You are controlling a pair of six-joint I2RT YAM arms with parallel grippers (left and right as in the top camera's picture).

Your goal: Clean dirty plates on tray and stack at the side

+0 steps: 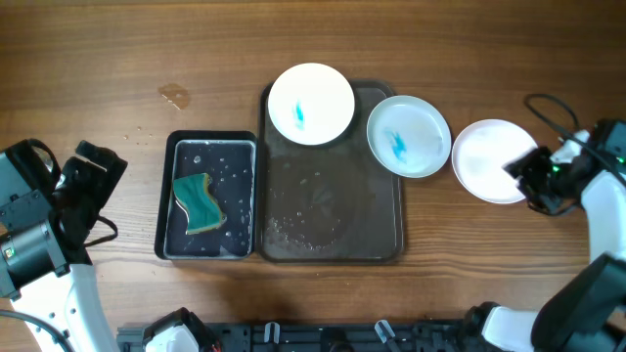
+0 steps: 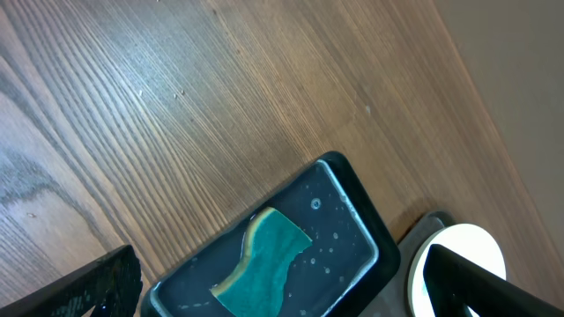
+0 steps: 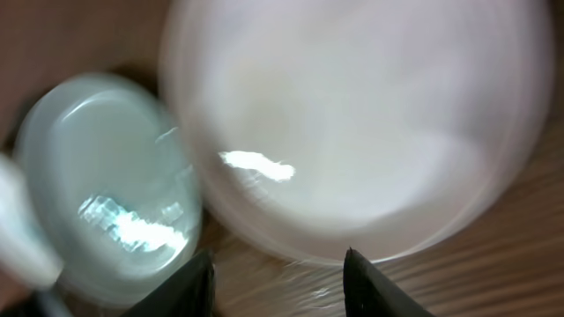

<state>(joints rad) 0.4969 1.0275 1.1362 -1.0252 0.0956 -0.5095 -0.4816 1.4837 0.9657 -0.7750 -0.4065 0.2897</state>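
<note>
The tray (image 1: 333,230), dark with a raised rim, is being used as the landmark, lying mid-bench (image 1: 117,59). One dirty plate (image 1: 311,103) with a blue-teal smear is being shown over the tray's far left corner, overhanging the rim. A second dirty plate (image 1: 409,135), also smeared, is being shown across the tray's right rim toward the far end, partly off it. A plain white plate (image 1: 484,156) is being shown on the bench right of the tray, just beside the second dirty plate; whether the two touch cannot be told. Droplets are being seen on the tray's bare floor. A smaller black tray (image 1: 164,196) is being shown just left of the tray, holding water and a green sponge (image 1: 199,202). The left gripper (image 1: 96,174) is being held well left of the tray, beyond the black tray, with its fingers spread wide and nothing between them. The right gripper (image 3: 278,280) is being held right of the tray at the white plate's outer edge. Its fingers are being shown apart with bare wood in the gap and the plate rim just ahead, though that wrist view is blurred.
</note>
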